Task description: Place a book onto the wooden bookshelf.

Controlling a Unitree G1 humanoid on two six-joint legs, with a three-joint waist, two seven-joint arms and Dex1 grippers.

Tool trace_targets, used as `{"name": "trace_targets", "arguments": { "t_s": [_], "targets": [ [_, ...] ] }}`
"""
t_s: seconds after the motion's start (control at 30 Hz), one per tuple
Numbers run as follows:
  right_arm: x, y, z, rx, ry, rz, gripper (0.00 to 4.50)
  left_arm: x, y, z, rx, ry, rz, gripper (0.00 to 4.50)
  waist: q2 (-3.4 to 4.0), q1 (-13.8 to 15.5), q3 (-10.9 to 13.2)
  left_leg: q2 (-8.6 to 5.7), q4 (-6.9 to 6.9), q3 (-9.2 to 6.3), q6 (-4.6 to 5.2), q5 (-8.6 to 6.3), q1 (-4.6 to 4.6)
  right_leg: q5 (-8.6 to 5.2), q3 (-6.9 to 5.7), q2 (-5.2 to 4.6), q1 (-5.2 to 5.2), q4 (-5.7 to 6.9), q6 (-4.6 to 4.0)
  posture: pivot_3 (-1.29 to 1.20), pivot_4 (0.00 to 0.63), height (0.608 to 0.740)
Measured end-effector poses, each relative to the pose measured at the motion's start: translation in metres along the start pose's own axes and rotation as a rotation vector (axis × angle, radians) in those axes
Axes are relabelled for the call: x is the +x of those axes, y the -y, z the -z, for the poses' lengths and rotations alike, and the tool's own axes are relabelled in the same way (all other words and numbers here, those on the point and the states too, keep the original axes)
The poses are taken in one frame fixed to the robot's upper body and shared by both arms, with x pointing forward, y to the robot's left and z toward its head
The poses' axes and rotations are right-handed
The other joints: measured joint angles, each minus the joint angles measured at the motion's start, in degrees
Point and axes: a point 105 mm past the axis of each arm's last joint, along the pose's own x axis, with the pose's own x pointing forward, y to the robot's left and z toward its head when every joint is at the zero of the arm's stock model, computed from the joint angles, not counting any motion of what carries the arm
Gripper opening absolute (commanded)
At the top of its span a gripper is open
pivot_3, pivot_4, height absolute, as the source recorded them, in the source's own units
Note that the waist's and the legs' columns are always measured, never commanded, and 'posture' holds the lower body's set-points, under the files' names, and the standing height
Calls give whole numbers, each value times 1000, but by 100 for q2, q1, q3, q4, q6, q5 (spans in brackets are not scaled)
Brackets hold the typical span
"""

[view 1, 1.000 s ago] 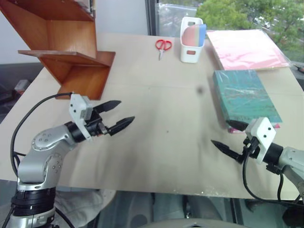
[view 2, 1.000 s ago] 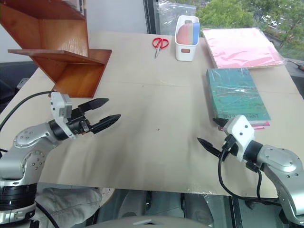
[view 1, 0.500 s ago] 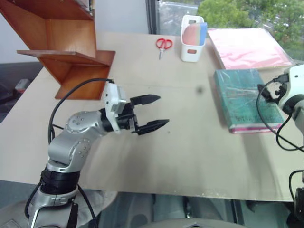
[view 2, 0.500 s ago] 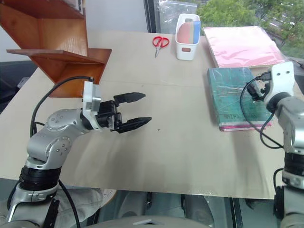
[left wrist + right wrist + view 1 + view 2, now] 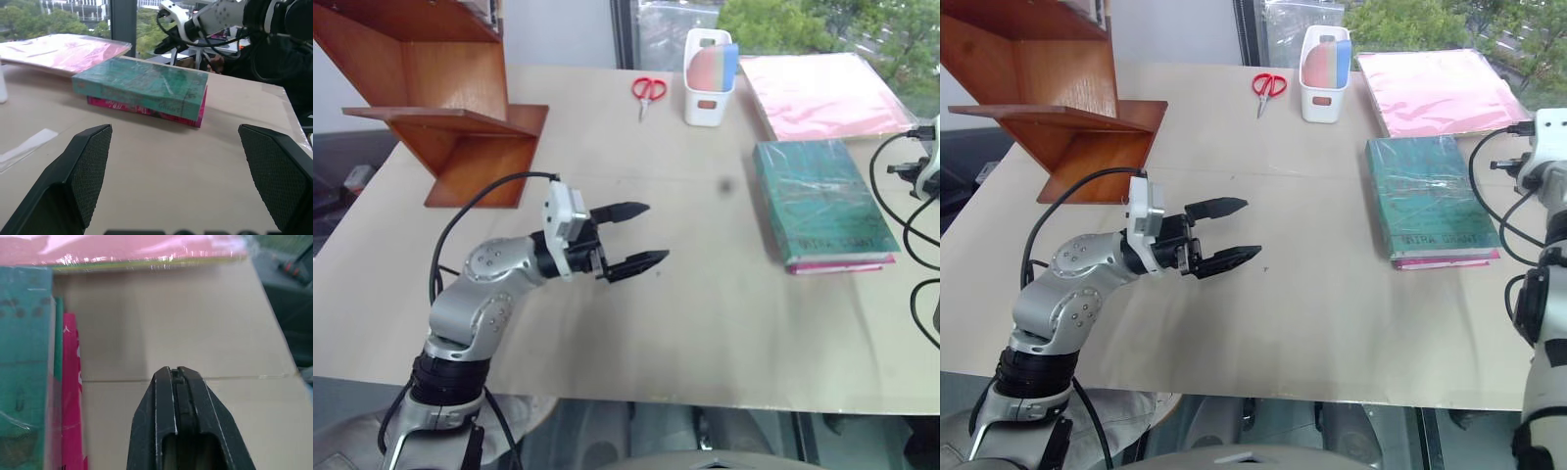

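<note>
Left eye view puts the book [image 5: 820, 203] flat on the right side of the desk [image 5: 705, 304], lying on top of a smaller magenta book [image 5: 146, 108] whose edge peeks out along its near side. Beyond it lies a pale pink folder [image 5: 822, 96], with a white holder [image 5: 708, 80] and red scissors [image 5: 649, 93] further left along the far edge. The wooden bookshelf [image 5: 440, 108] stands at the far left corner, well apart from the book.

Over the last second both arms have shifted. The left pincer [image 5: 634, 238] has swung in from the near left toward the middle of the desk and now hangs level, pointing right at the book, its fingers spread wide and empty. The right arm has travelled much further: from the near edge in front of the book it has lifted out to the right, so that its wrist [image 5: 1545, 147] now sits beside the book's far right edge. In the same stretch the right pincer [image 5: 177, 377] went from wide open to fully closed, its two fingers pressed together over bare desk just right of the books, gripping nothing.

Judged from this, the book is untouched and no lift has begun. Closed fingers beside the book's right edge suggest a push or nudge toward the waiting left pincer rather than a direct grasp.
</note>
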Motion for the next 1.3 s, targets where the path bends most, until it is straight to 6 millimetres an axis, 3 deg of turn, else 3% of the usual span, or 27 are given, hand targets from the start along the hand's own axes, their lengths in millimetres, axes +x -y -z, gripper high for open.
{"name": "trace_targets", "arguments": {
  "t_s": [0.2, 0.4, 0.63, 1.0, 1.3],
  "targets": [
    [5, -11, 35, 44, -127, -99, 36, -6, 10, -10, 8, 27, 46, 4500, 4, -8, 2, 0, 10, 5, 5, -3, 6, 0, 5, -1, 2, 14, 0, 0, 150, 740],
    [6, -23, 39, 67, -146, -174, 36, -8, 12, -16, 23, 49, 57, 4500, 4, -12, 2, 0, 11, 5, 8, -5, 9, 0, 5, 0, 3, 14, 1, 0, 150, 740],
    [7, -53, 50, 89, -181, -362, 36, -9, 13, -19, 42, 63, 68, 4500, 5, -18, 2, 3, 10, 6, 7, -4, 10, 0, 5, 2, 3, 14, 0, 0, 150, 740],
    [12, -96, 44, 63, -137, -532, 36, -12, 12, -19, 54, 62, 62, 4500, 3, -195, 1, 10, 12, 8, 7, -4, 18, 1, 11, 8, 7, 19, 1, 0, 150, 740],
    [26, -112, 42, 89, -44, -466, 36, -16, 10, -14, 37, 47, 31, 4500, -4, -274, -4, 12, 24, 6, 21, -13, 29, 8, 11, 9, 22, 30, 11, 0, 150, 740]
  ]
}}
